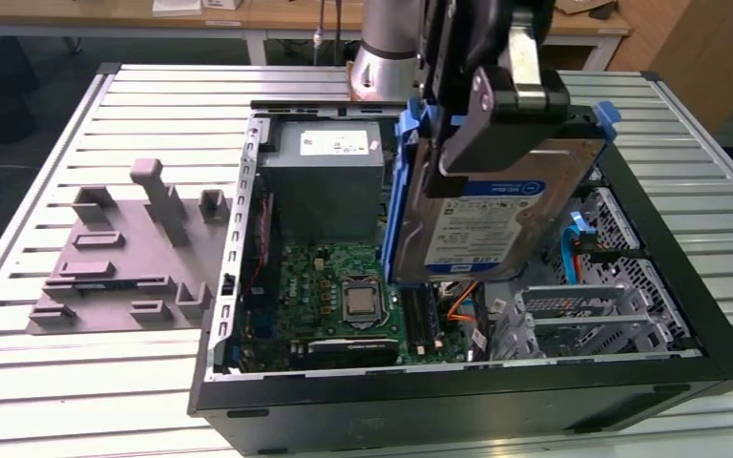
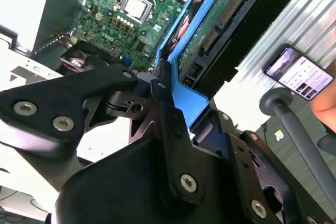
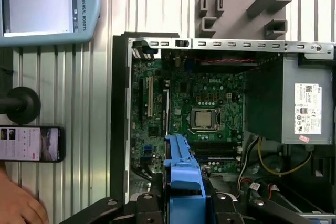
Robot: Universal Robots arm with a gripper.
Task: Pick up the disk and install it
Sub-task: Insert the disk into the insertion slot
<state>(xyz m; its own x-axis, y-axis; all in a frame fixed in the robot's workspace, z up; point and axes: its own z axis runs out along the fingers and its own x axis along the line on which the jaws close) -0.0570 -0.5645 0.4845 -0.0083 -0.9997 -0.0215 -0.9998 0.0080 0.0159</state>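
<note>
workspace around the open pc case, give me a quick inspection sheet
surface: slatted metal table, carrying the open computer case
job's things: blue-framed disk, tilted above the case interior, not seated
clutter: grey fixture plate beside the case
grippers: gripper shut on the disk
cables: orange cable and blue cable inside the case; yellow wires near the power supply
surroundings: pendant, phone, a hand by the phone

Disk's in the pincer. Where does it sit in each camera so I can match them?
Exterior view: the disk, label showing, hangs tilted over the open case, in the pincer.
Second wrist view: its circuit-board side, blue carrier pinched by the pincer.
First wrist view: blue carrier edge-on, over the motherboard.
Shared landmark: the silver processor.
</note>
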